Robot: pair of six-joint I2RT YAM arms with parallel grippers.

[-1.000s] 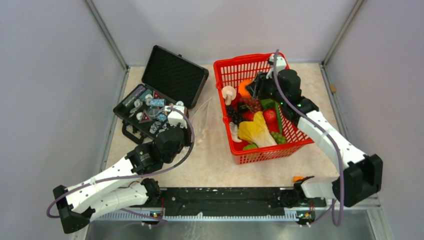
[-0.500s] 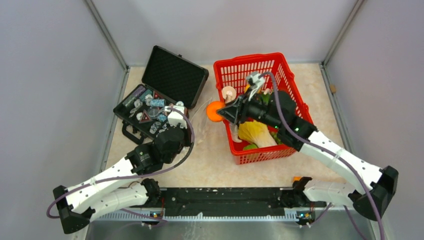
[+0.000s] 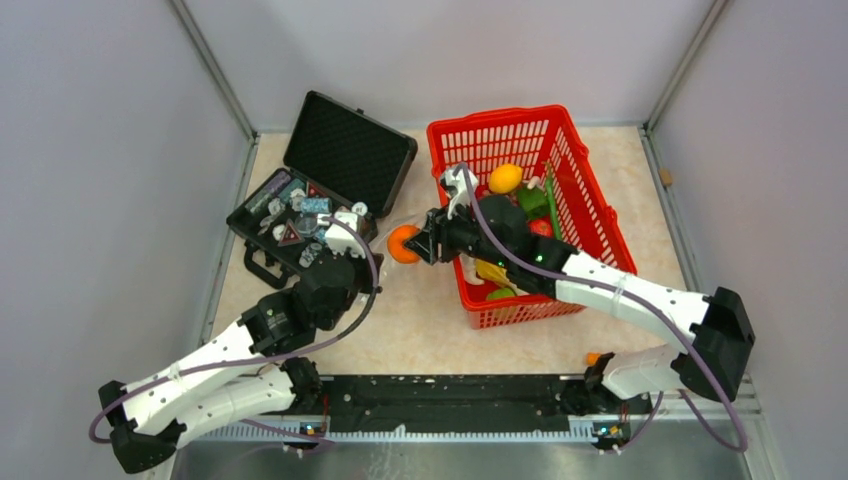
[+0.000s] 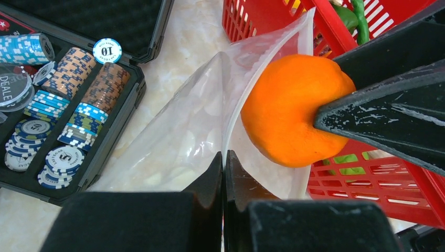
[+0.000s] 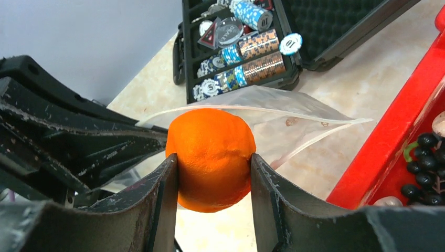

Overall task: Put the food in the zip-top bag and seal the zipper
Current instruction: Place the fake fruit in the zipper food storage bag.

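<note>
My right gripper (image 3: 420, 245) is shut on an orange (image 3: 404, 243), squeezed between its two fingers (image 5: 162, 199) and held above the table at the mouth of the zip-top bag (image 5: 278, 126). The clear bag (image 4: 173, 142) hangs open between the black case and the basket. My left gripper (image 4: 224, 163) is shut on the bag's mouth edge, pinching the whitish zipper (image 4: 226, 105). The orange (image 4: 291, 110) sits against the open mouth, just right of that strip. Other food stays in the basket: a yellow lemon (image 3: 505, 178), a green pepper (image 3: 533, 200), dark grapes (image 5: 425, 157).
The red mesh basket (image 3: 500, 118) stands right of the bag, its wall (image 5: 399, 121) close to my right fingers. An open black case (image 3: 345, 150) with stacked poker chips (image 4: 78, 105) lies to the left. Booth walls close in the table.
My right arm has lifted the orange out of the basket and swung left with it to the bag's mouth. The left gripper keeps its pinch on the bag and has shifted slightly.
</note>
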